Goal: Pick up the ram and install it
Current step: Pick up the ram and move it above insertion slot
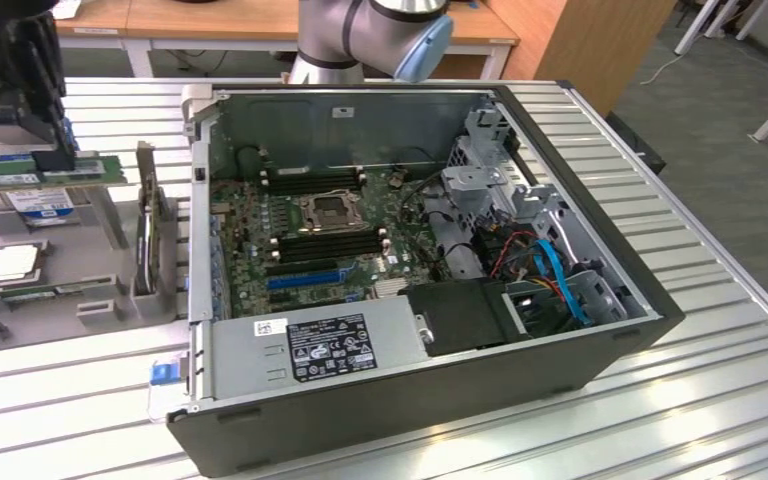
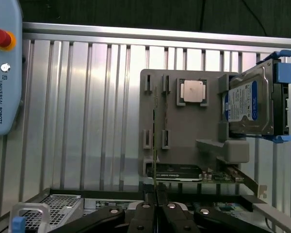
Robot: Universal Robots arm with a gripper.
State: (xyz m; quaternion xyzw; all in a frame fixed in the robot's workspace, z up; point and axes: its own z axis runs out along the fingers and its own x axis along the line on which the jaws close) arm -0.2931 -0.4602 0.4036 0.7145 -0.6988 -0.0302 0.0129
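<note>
ram [image 1: 97,168] [image 2: 155,145] is clamped in the gripper [image 1: 45,150] [image 2: 155,206]. The jaws are closed tight on the thin green stick, which the wrist view shows edge-on between the fingertips. In the exterior view the stick sits level over the far end of the gray tray [image 1: 64,250] [image 2: 184,131] and looks raised off it. I can't confirm from these views that it's fully clear of its holder posts.

On the tray:
- The ram's edge lines up with the pairs of slot posts on the tray.
- A square metal CPU [image 1: 11,262] [image 2: 192,91] lies flat on the tray, just beside that line of posts.
- A silver hard drive [image 1: 40,205] [image 2: 247,104] with a blue label sits at the tray's end, in a bracket with blue tabs.
- An expansion card [image 1: 151,235] [image 2: 184,173] stands on edge along the side of the tray that faces the case.

Beyond the tray:
- The open PC case [image 1: 357,420] [image 2: 53,204] lies on its side, just beside the tray on the exterior view's right.
- The motherboard [image 1: 244,235] is exposed, with the DIMM slots [image 1: 331,245] flanking the CPU socket.
- A teach pendant [image 2: 2,73] with a red stop button rests well apart from the tray.
- Everything sits on a slatted aluminium table [image 1: 704,400] [image 2: 87,121].
</note>
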